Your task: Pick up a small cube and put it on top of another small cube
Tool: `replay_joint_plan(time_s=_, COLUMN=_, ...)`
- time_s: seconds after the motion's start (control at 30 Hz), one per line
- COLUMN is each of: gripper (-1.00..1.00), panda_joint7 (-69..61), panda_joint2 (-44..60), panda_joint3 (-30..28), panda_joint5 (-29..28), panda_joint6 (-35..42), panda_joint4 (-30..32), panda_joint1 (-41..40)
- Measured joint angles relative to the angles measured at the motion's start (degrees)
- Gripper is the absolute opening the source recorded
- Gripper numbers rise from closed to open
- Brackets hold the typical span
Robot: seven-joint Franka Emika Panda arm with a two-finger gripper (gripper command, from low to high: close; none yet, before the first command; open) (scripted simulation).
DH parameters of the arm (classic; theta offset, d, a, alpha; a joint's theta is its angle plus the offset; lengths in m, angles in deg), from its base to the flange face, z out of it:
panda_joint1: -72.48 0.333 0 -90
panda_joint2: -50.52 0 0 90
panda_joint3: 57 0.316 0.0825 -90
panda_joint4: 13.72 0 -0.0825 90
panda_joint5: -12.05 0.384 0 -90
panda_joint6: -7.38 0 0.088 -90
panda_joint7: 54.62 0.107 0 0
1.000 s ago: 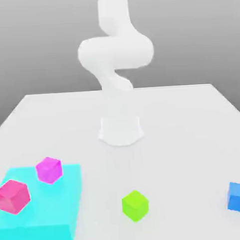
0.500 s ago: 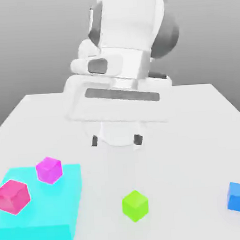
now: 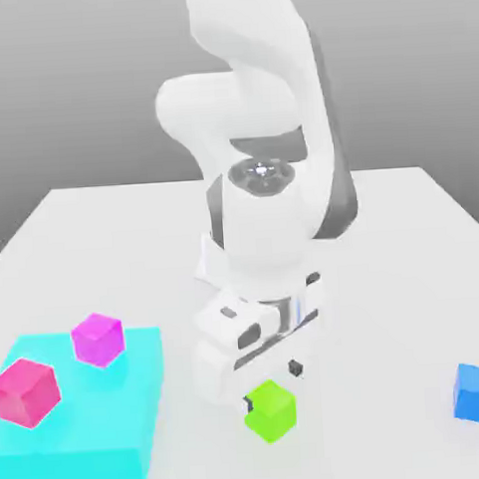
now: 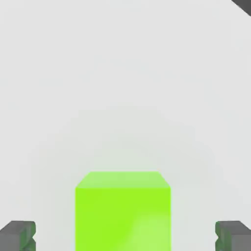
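Observation:
The lime-green small cube (image 3: 270, 411) sits on the white table near its front edge. My gripper (image 3: 272, 385) hangs low right over it, open. In the hand view the green cube (image 4: 122, 211) lies centred between the two dark fingertips (image 4: 17, 235), with a wide gap on each side and no contact. The other small cube, bright blue (image 3: 478, 393), rests on the table far off at the exterior view's right, apart from the arm.
A flat cyan platform (image 3: 96, 432) lies at the exterior view's front left and carries a magenta cube (image 3: 97, 339) and a pink cube (image 3: 25, 392). The arm's white base (image 3: 241, 263) stands mid-table behind the green cube.
The arm has swung forward and down. The hand, high above the table half a second ago, now sits just over the green cube. No cube has moved.

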Motion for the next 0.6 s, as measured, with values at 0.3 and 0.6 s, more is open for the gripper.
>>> replay_joint_plan(time_s=0.3, gripper=-1.00, panda_joint7=1.5, panda_joint2=4.8, panda_joint3=-2.6, panda_joint5=-2.1, panda_joint6=-3.6, panda_joint4=-0.8, panda_joint1=2.1)
replay_joint_plan(time_s=0.6, gripper=-1.00, panda_joint7=-0.7, panda_joint2=-2.7, panda_joint3=0.5, panda_joint5=1.1, panda_joint6=2.2, panda_joint4=0.5, panda_joint1=-0.2)
